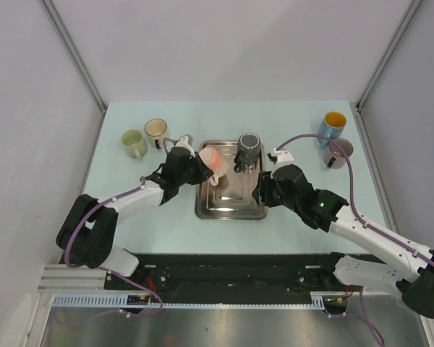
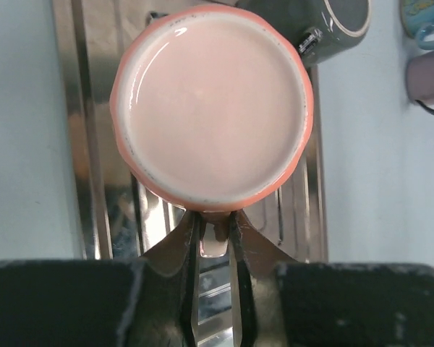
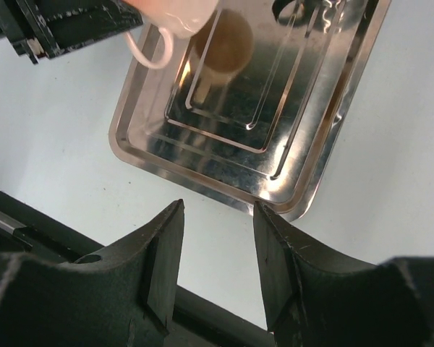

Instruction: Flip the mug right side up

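My left gripper [image 2: 215, 230] pinches the mug [image 2: 213, 108] handle over the tray [image 1: 235, 204], mid-flip I'd say; next, roll upright and lower.

Mug [image 1: 211, 160] above tray [image 1: 230, 204], left side

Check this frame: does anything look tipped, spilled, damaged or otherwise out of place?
Only the orange mug stands out. It hangs tipped on its side above the metal tray, with the left gripper pinching its handle. That looks like a mug partway through being turned, not a fault. No spill or damage shows.
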Robot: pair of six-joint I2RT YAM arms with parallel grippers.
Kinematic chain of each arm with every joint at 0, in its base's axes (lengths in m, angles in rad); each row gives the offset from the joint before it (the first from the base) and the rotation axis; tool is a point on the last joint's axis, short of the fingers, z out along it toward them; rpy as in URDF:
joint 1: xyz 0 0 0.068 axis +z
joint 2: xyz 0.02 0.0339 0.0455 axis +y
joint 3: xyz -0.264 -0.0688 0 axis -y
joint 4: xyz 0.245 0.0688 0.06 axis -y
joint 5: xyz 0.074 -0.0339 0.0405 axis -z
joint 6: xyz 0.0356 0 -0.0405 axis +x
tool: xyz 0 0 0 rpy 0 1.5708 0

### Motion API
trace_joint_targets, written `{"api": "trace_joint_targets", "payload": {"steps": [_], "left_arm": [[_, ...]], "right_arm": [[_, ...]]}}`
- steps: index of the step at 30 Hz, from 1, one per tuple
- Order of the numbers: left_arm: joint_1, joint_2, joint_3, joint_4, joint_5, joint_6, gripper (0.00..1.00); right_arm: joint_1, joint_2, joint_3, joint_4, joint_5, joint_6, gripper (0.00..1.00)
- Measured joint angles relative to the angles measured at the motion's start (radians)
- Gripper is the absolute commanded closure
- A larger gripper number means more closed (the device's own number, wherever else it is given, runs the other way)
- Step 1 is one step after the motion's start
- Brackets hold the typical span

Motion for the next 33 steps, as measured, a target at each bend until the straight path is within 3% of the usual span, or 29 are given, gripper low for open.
{"api": "trace_joint_targets", "payload": {"steps": [10, 16, 23, 28, 33], "left_arm": [[-0.003, -0.107, -0.196, 0.302, 0.156, -0.256, 1.00], [-0.003, -0.153, -0.302, 0.580, 0.221, -0.414, 1.00], [-0.009, -0.118, -0.378, 0.920, 0.275, -0.581, 1.00], [-0.034, -0.113, -0.378, 1.036, 0.304, -0.629, 1.00], [-0.058, -0.135, -0.378, 1.043, 0.320, -0.635, 1.00]], "right_arm": [[-0.030, -0.048, -0.021, 0.059, -0.104, 0.034, 0.49], [-0.186, -0.143, -0.095, 0.179, -0.343, 0.130, 0.47], [-0.330, -0.151, -0.218, 0.449, -0.696, 0.338, 0.34], [-0.342, -0.116, -0.227, 0.597, -0.842, 0.438, 0.31], [-0.342, -0.084, -0.227, 0.696, -0.903, 0.490, 0.26]]}}
